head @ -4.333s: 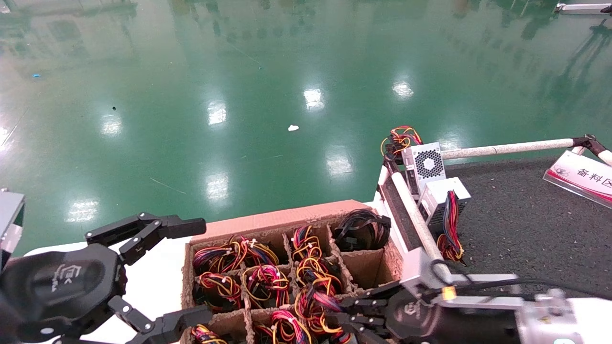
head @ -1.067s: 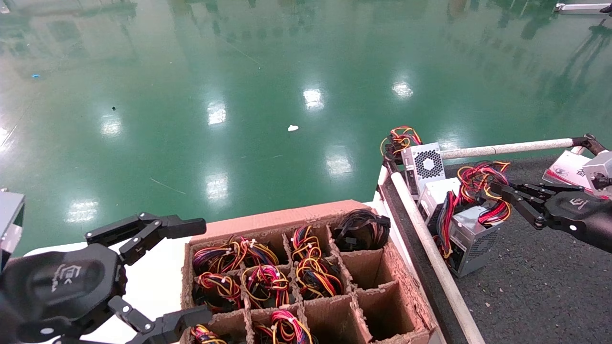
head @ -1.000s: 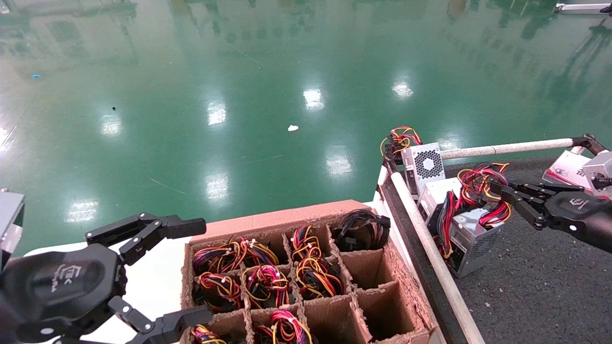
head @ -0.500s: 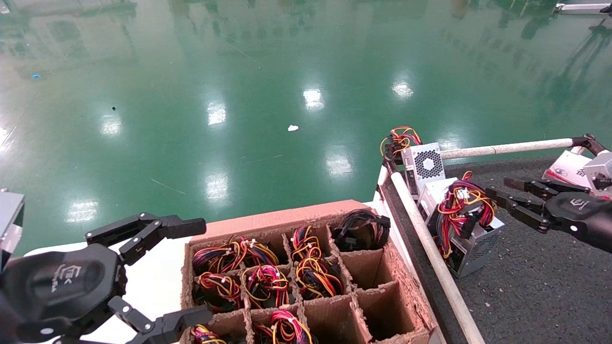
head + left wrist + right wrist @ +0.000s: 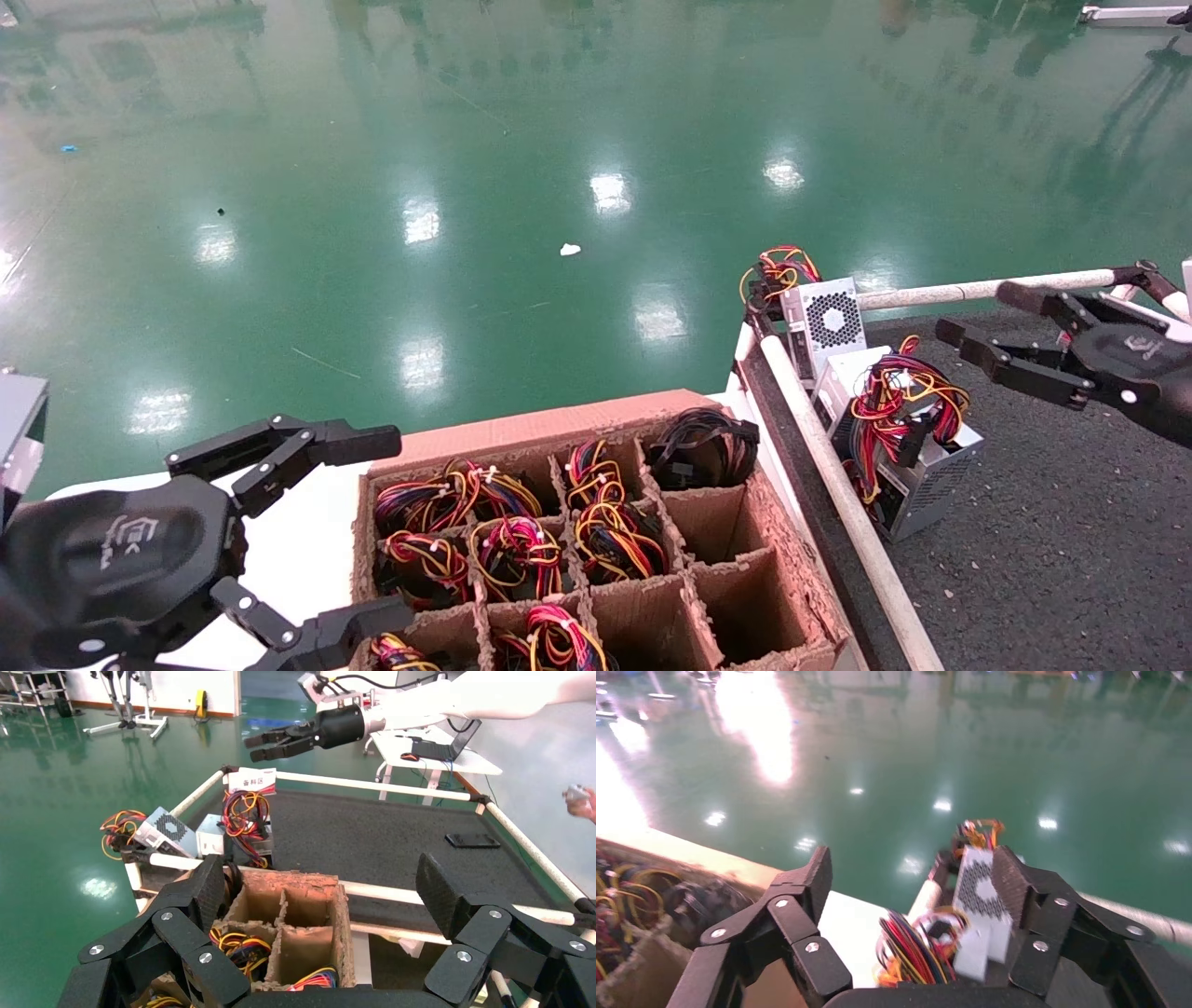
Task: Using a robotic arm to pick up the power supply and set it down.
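I am seeing the right gripper [image 5: 987, 331] hanging spread wide and gripping nothing above the dark mat [image 5: 1043, 522], at about two o'clock from the power supply [image 5: 917, 461] and apart from it. The power supply is sitting on the mat just beside the white rail [image 5: 843, 508], its looped wires [image 5: 899, 396] resting on top, with the white-topped box [image 5: 843, 368] touching it at eleven o'clock. The left gripper [image 5: 358, 527] is idling, fingers apart, at nine o'clock of the cardboard box [image 5: 745, 522].
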